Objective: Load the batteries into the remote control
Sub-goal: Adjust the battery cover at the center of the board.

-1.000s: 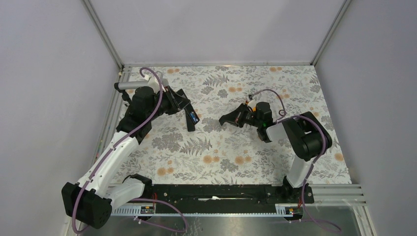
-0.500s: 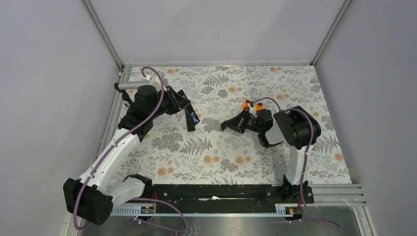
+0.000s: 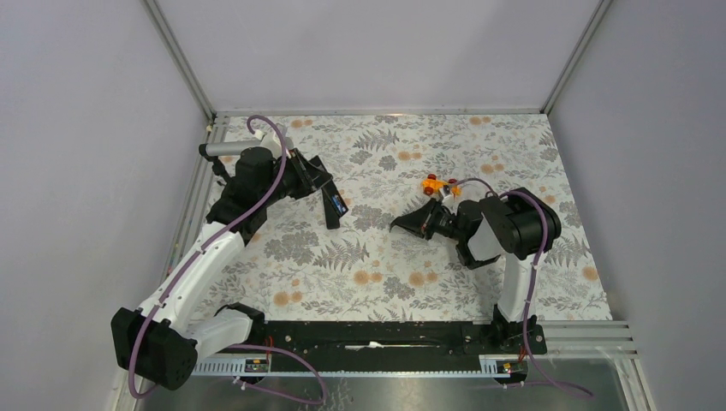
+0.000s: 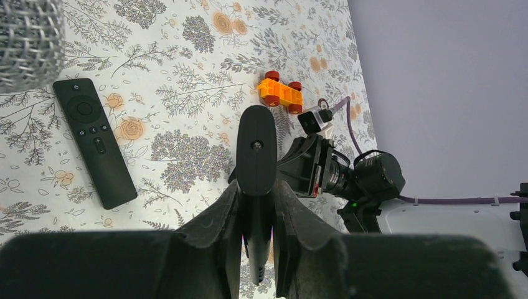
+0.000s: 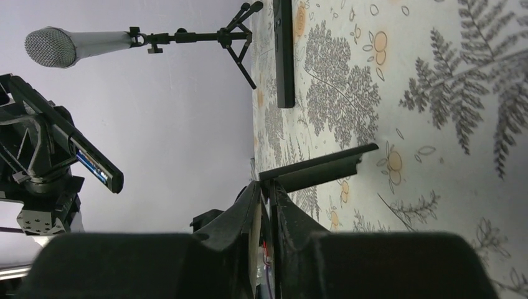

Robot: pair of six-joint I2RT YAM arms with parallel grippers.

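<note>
Your left jaws are shut tight on the remote control (image 4: 256, 140) and hold it up off the bench (image 3: 377, 253). Your right jaws pinch the small black cover (image 5: 317, 167). Blue batteries (image 5: 93, 164) show in the bay, but I cannot count them. I think the cover goes on the bench next, so set it down. There are two remotes; the other remote (image 4: 93, 140) lies on the bench. There is one cover and one orange toy car (image 4: 281, 92).
</note>
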